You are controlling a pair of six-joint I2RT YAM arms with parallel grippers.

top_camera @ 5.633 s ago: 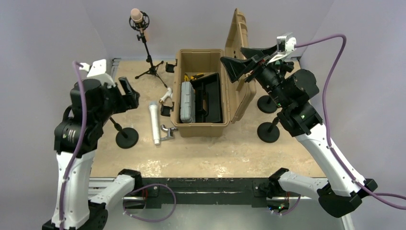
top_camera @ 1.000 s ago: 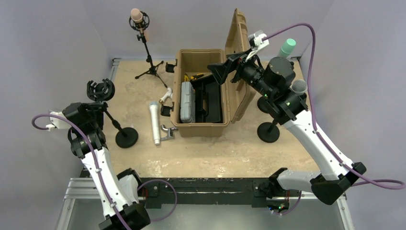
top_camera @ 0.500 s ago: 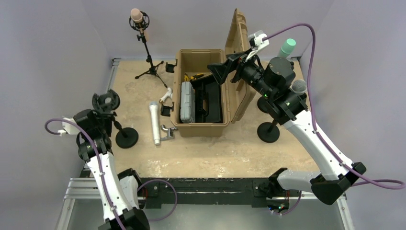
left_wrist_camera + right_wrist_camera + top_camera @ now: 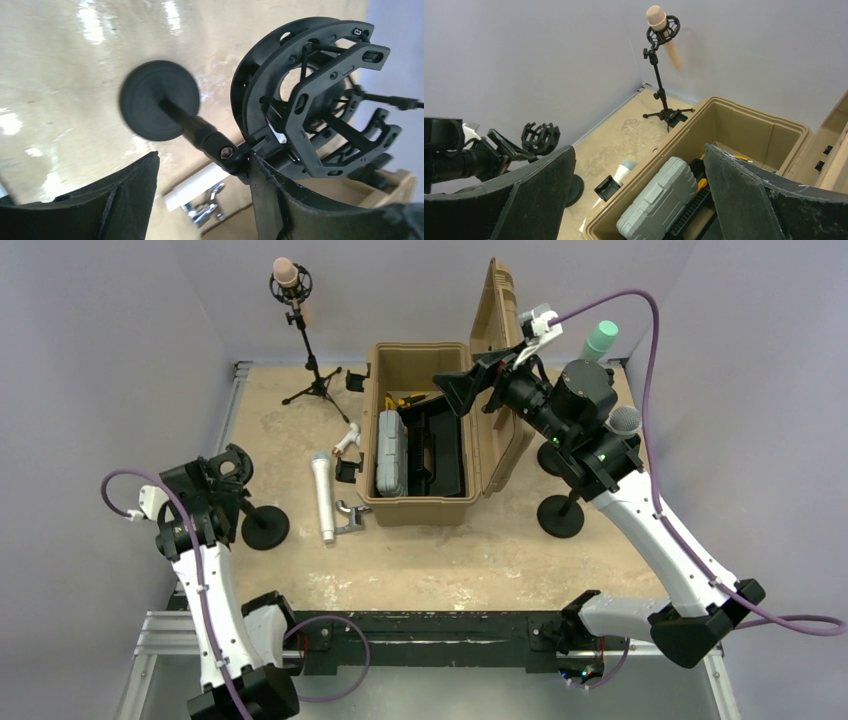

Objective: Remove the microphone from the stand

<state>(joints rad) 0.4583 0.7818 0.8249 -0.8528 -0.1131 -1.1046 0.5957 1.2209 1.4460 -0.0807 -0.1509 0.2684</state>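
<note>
A black round-base stand (image 4: 265, 527) at the left carries an empty shock mount (image 4: 232, 462) (image 4: 310, 100), tilted low. My left gripper (image 4: 222, 485) (image 4: 204, 156) is open around the stand's pivot joint (image 4: 225, 150), which touches one finger and stands apart from the other. A white microphone (image 4: 323, 498) (image 4: 192, 187) lies flat on the table beside the case. A pink microphone (image 4: 287, 273) (image 4: 656, 16) sits in a tripod stand (image 4: 315, 385) at the back left. My right gripper (image 4: 470, 380) (image 4: 638, 150) hangs open above the case, holding nothing.
The open tan case (image 4: 372, 430) in the middle holds a grey box (image 4: 391, 452) and tools, its lid upright. Two more round-base stands (image 4: 560, 516) behind my right arm carry a mint microphone (image 4: 600, 340) and a grey mesh one (image 4: 625, 420). Black latches are attached to the case's side.
My left arm has swung toward the near edge, and the empty shock mount has dropped lower with it; the stand's base stayed put. The right arm has moved only slightly.
</note>
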